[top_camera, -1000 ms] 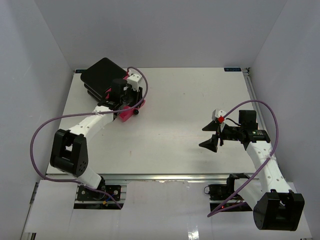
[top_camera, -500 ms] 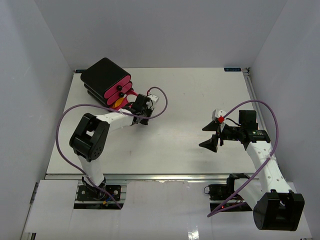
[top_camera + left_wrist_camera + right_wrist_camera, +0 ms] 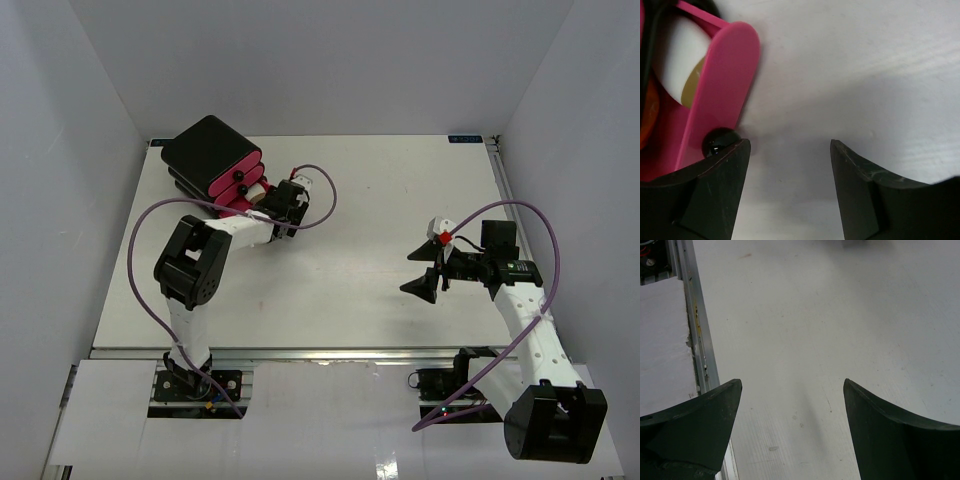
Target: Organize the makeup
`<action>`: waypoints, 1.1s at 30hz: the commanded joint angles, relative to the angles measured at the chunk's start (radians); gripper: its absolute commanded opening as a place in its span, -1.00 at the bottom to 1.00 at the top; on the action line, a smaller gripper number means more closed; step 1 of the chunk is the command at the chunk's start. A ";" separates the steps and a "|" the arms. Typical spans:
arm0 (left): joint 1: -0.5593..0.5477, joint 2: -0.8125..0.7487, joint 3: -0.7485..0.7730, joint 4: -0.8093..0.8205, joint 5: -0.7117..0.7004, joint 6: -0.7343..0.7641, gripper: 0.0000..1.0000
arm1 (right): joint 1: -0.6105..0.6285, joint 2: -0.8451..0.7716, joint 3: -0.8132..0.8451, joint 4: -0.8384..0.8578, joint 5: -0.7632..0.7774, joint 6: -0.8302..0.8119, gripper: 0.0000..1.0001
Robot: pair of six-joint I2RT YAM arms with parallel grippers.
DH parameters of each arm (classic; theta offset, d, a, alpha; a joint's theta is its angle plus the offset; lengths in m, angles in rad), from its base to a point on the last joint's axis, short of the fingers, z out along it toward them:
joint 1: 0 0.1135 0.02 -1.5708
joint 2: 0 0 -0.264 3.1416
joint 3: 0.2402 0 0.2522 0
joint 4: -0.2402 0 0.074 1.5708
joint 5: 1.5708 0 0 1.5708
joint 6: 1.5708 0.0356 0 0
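Observation:
Makeup lies in a pink drawer (image 3: 722,85) that stands partly pulled out of the black box (image 3: 205,148). A white-capped piece (image 3: 680,60) and an orange one (image 3: 649,112) show behind the drawer front. My left gripper (image 3: 790,145) is open and low over the table just in front of that drawer. Its left finger (image 3: 715,195) sits right beside the drawer's black knob (image 3: 717,141), and nothing is between the jaws. In the top view the left gripper (image 3: 275,205) is beside the pink drawers (image 3: 235,180). My right gripper (image 3: 425,270) (image 3: 792,382) hangs open and empty over bare table.
The black box stands at the table's far left corner, close to the left wall. A purple cable (image 3: 320,195) loops off the left wrist. A metal rail (image 3: 692,325) along the table's near edge shows in the right wrist view.
The left gripper came off the pulled-out drawer, closed briefly, then opened in front of it. The drawer now sits further in. The right arm has not moved.

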 commanded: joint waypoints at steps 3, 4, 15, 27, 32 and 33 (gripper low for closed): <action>0.091 0.046 0.047 -0.043 -0.071 -0.020 0.66 | -0.006 -0.015 -0.005 0.022 -0.010 -0.006 0.78; 0.092 0.049 0.054 -0.043 -0.069 -0.021 0.74 | -0.006 -0.013 -0.006 0.022 -0.010 -0.006 0.78; 0.112 0.061 0.150 -0.085 -0.075 -0.018 0.96 | -0.009 -0.012 -0.003 0.022 -0.007 -0.006 0.78; 0.085 -0.380 -0.005 -0.108 0.284 -0.193 0.96 | -0.019 -0.014 -0.003 0.025 0.013 0.003 0.80; 0.087 -0.662 -0.153 -0.101 0.628 -0.238 0.96 | -0.074 -0.036 -0.009 0.067 0.071 0.079 0.87; 0.089 -0.714 -0.202 -0.085 0.688 -0.247 0.96 | -0.091 -0.043 -0.012 0.079 0.075 0.092 0.81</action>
